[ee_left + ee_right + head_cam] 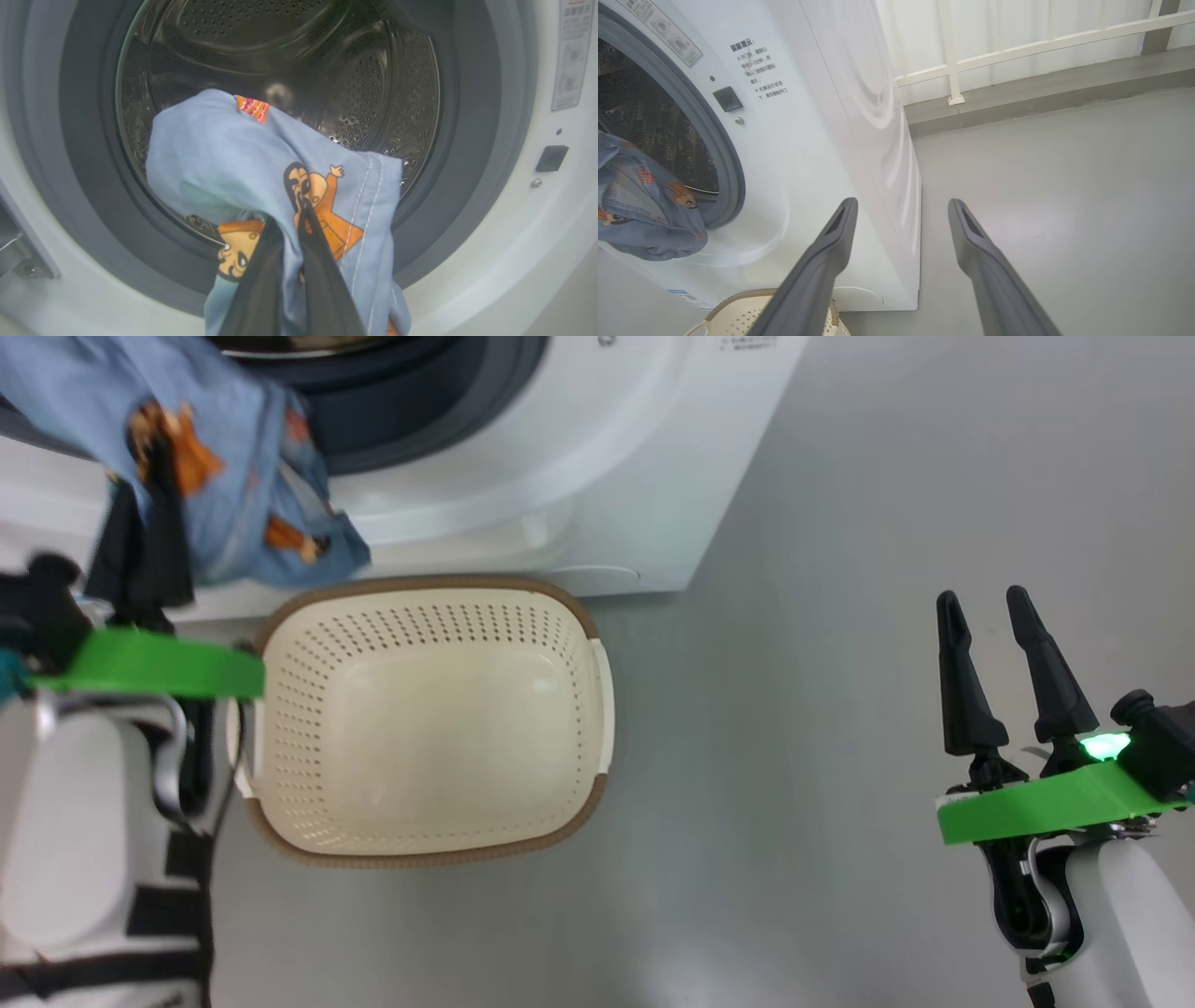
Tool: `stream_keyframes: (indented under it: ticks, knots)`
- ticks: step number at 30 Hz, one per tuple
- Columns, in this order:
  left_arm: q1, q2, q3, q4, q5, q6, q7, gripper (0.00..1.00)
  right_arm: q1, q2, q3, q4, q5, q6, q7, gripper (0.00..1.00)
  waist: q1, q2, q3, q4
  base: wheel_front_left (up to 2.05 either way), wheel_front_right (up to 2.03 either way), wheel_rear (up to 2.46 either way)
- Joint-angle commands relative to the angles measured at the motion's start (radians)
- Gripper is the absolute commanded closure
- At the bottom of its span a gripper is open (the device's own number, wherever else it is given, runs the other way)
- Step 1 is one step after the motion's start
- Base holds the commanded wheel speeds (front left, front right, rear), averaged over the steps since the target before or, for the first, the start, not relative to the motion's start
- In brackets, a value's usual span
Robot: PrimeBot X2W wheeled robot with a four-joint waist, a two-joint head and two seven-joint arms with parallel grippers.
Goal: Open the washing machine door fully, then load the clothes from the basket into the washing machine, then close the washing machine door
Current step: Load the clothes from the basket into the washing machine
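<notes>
Hovering above the grey floor (840, 644) at the robot's right side, the right gripper (982, 600) stands well apart from the work, its two long dark fingers spread wide and pointing away from the robot; a green band (1027, 807) wraps the wrist below them. Nearer the middle, the basket (308, 728) sits on the floor just in front of the washing machine (597, 476), its brown woven-look rim close to the machine's white front panel and its cream perforated walls and base in plain sight. To the left and above the basket, the left gripper (289, 224) is raised before the machine's round opening, its fingers pressed together and pinching a light-blue garment (210, 158) printed with orange-brown cartoon figures. The cloth is bunched around the fingertips and hangs down past them; its upper fold lies across the lower part of the opening, over the edge of the grey rubber gasket (88, 140). Behind the garment the perforated steel drum (383, 93) is seen, dark and glossy. On the front panel to the right of the opening are a small dark latch socket (551, 158) and a printed warning label (572, 51). Farthest off, beyond the machine's side wall, a pale railing (1041, 44) runs along a low grey kerb.
</notes>
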Motion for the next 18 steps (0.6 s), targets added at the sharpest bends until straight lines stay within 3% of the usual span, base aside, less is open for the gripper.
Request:
stream_keyframes:
  ticks: [1, 7, 18]
  knots:
    - [-0.036, 0.045, 0.032, -0.012, 0.011, -0.001, -0.006, 1.0, -0.01, -0.002, 0.015, -0.023, -0.007, 0.006, -0.008, 0.0, 0.0, -0.0001, 0.051, -0.039, 0.0, 0.0, 0.0]
    - [-0.209, 0.084, 0.059, 0.101, -0.002, -0.003, -0.006, 1.0, -0.031, 0.028, 0.011, -0.026, -0.001, 0.006, -0.008, 0.0, 0.0, -0.0001, 0.094, -0.086, 0.0, 0.0, 0.0]
    - [-0.507, 0.153, 0.039, 0.444, -0.018, -0.006, -0.006, 1.0, -0.068, 0.065, 0.033, -0.029, 0.009, 0.006, -0.008, 0.0, 0.0, -0.0001, 0.168, -0.163, 0.0, 0.0, 0.0]
